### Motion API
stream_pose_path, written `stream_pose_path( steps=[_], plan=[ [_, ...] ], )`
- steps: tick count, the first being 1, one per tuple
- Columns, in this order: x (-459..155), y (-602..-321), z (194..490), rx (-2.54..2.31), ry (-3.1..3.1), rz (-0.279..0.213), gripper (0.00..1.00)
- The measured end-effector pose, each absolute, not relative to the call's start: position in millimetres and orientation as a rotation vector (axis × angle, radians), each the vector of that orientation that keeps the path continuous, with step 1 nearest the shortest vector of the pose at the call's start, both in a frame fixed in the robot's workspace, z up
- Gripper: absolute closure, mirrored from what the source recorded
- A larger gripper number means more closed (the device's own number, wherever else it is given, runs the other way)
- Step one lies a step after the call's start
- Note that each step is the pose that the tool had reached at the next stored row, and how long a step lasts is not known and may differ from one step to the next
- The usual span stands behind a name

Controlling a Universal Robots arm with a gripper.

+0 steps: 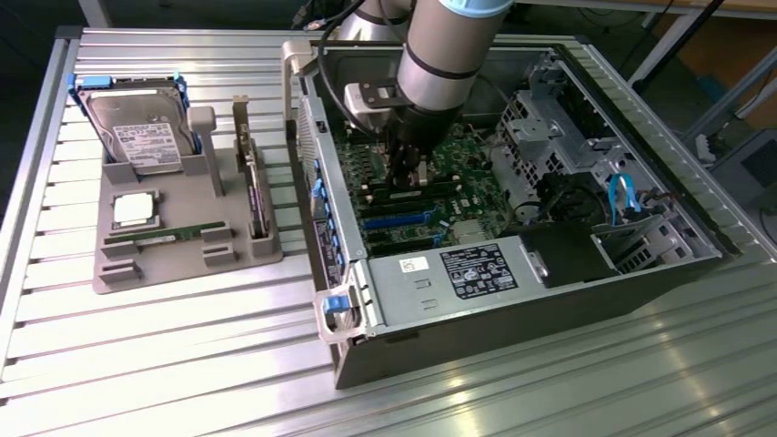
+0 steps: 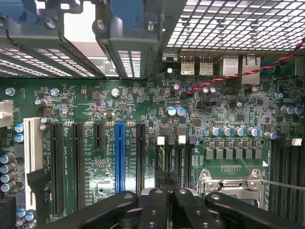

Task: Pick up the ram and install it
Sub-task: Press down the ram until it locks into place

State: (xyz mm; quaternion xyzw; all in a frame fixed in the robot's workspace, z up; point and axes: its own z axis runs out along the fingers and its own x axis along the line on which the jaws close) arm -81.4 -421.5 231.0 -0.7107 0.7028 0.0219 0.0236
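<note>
The biggest risk I see concerns the open computer case and its motherboard. The gripper is deep inside, its black fingers drawn fully together right above the board. A push slightly off line could scrape the small parts around them, or bend the latch of the memory slots just ahead of the fingertips. Something dark sits between the fingertips, but I cannot tell whether it is a stick on edge or part of the gripper. If it is a stick, going in tilted or beside the slot could jam it. The bare processor socket lies just beside the fingers and could be damaged by a sideways slip. The red-and-black twisted wire farther ahead looks safely apart. One ram stands on edge in the grey tray, outside the case and well apart from the fingers. By count there is one case, one motherboard and one tray. The tray carries one hard drive, one expansion card on edge, one ram and one processor chip. Ahead of the fingers are one blue expansion slot and one white slot among several black ones.
</note>
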Motion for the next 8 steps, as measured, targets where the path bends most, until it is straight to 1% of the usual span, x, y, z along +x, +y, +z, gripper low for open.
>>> stream_pose_path(
  steps=[8],
  plan=[
    [-81.5,-421.7,230.5,-2.2,2.175,0.068,0.9]
  ],
)
